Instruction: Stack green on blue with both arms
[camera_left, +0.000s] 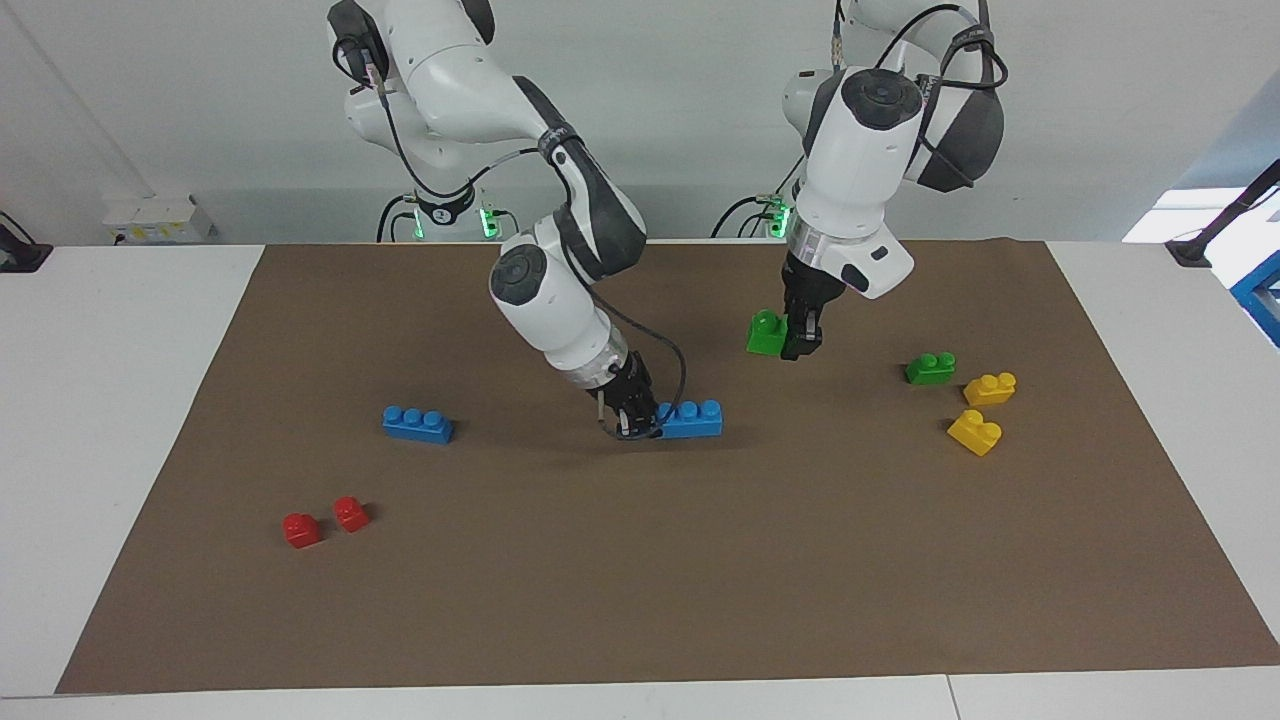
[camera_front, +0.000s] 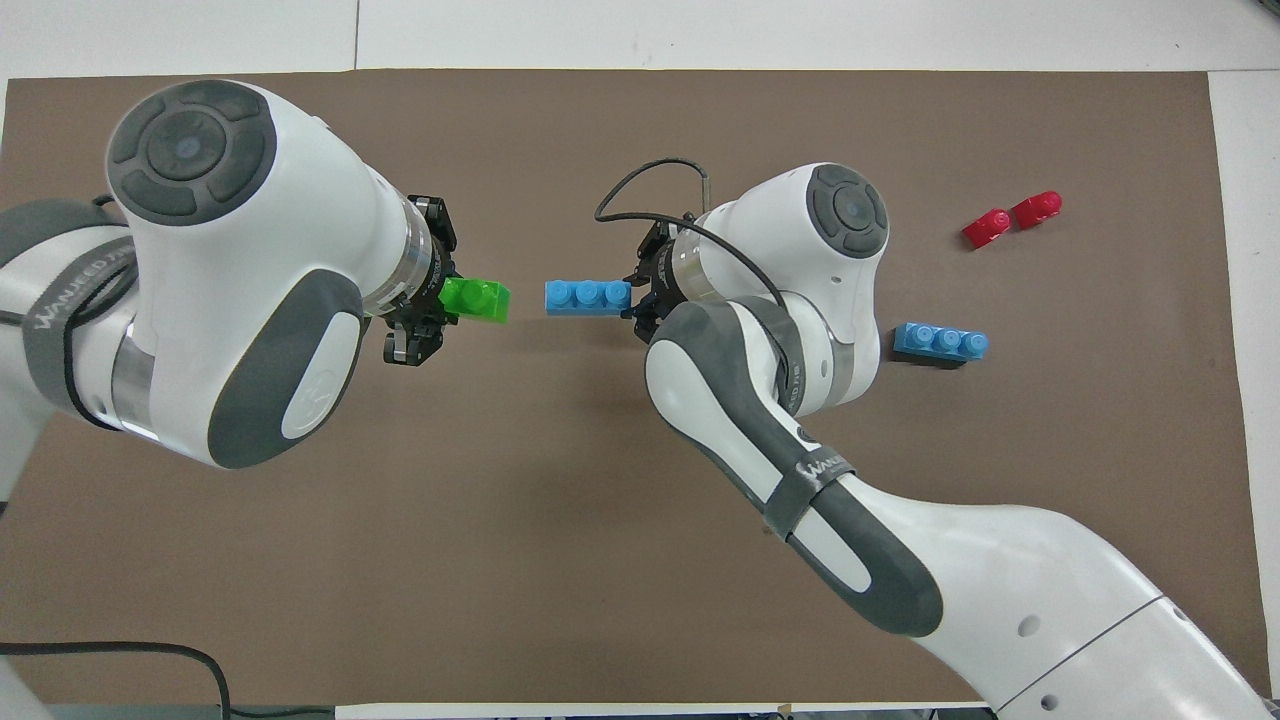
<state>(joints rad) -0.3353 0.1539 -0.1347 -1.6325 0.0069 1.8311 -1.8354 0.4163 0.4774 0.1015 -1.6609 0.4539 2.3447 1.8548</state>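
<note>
On a brown mat (camera_left: 640, 600) covering the desk (camera_left: 120, 400), two white robot arms work near the middle. The left tool (camera_left: 803, 338) grasps a green brick (camera_left: 766, 333) by one end and holds it in the air, over the middle part of the mat. The right tool (camera_left: 632, 415) is lower, above the mat, and clenched on one end of a blue brick (camera_left: 692, 419), which is held clear of the mat. In the overhead view the green brick (camera_front: 477, 299) and the blue brick (camera_front: 588, 296) line up end to end with a clear gap between them.

Both bricks appear picked up or secured, so the task seems about halfway. Still left: bringing green over blue, pressing it onto the studs and letting go.

Untouched on the mat are a second blue brick (camera_left: 418, 423), a second green brick (camera_left: 930, 368), two yellow bricks (camera_left: 983, 410) and two red bricks (camera_left: 325, 522).
</note>
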